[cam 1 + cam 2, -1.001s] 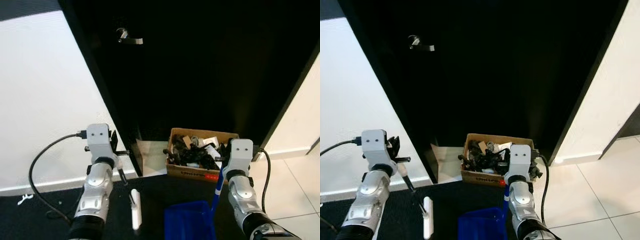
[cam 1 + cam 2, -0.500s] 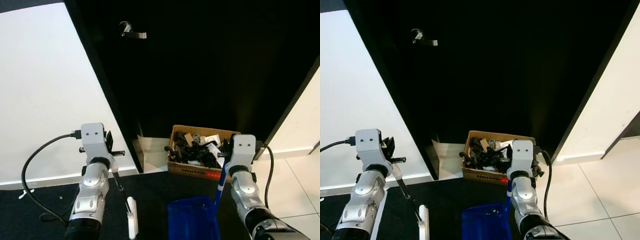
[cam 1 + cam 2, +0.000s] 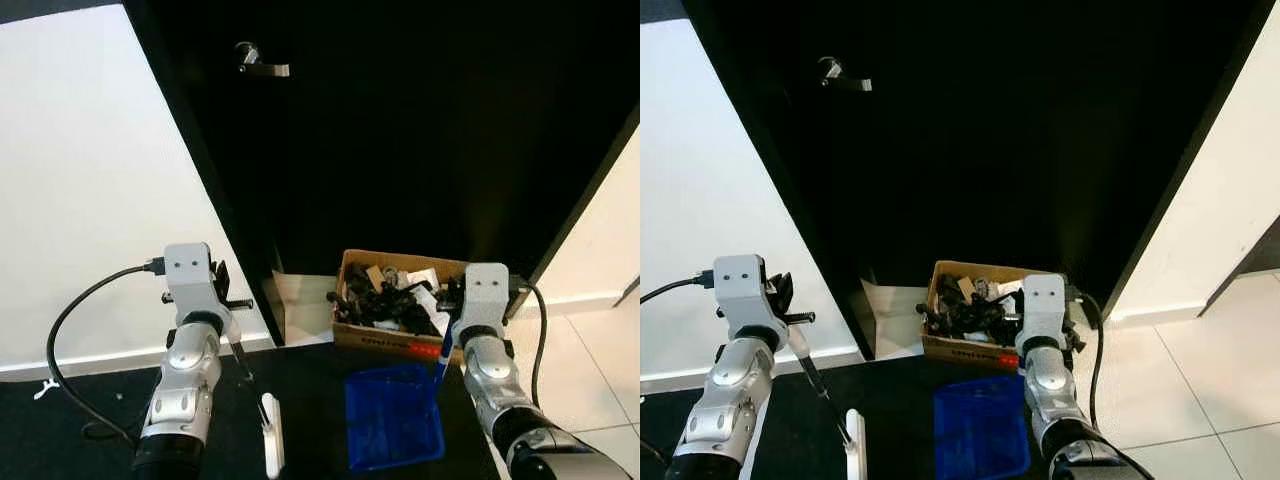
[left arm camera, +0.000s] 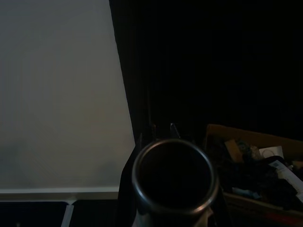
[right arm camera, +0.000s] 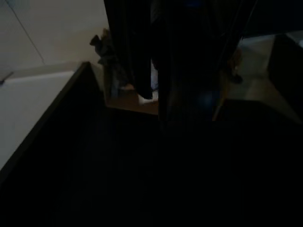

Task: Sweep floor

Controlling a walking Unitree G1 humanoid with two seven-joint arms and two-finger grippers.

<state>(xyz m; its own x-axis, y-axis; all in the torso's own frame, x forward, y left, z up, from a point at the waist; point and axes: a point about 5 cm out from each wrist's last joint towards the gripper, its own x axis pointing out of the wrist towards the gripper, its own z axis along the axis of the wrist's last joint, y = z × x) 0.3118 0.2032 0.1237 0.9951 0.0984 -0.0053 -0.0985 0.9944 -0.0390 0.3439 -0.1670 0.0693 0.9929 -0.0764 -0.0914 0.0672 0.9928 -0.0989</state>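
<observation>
My left gripper [image 3: 226, 296] is shut on the thin black handle [image 3: 243, 363] of a broom. Its white head [image 3: 271, 447] rests low on the dark floor mat [image 3: 310, 375]. In the left wrist view the round end of that handle [image 4: 173, 176] faces the camera. My right gripper [image 3: 455, 312] is shut on the blue handle [image 3: 441, 362] of a blue dustpan [image 3: 393, 415]. The dustpan sits just in front of a cardboard box [image 3: 390, 343]. The right wrist view is very dark.
The cardboard box [image 3: 970, 349], full of black and white clutter, stands against a black door [image 3: 400, 130] with a metal lever handle [image 3: 262, 62]. A white wall [image 3: 90, 200] is on the left, and light floor tiles [image 3: 585, 385] on the right. A black cable [image 3: 70, 340] loops from my left arm.
The blue dustpan has moved forward towards the cardboard box and more of it shows. The broom head has shifted slightly right. The camera tilted a little a second ago.
</observation>
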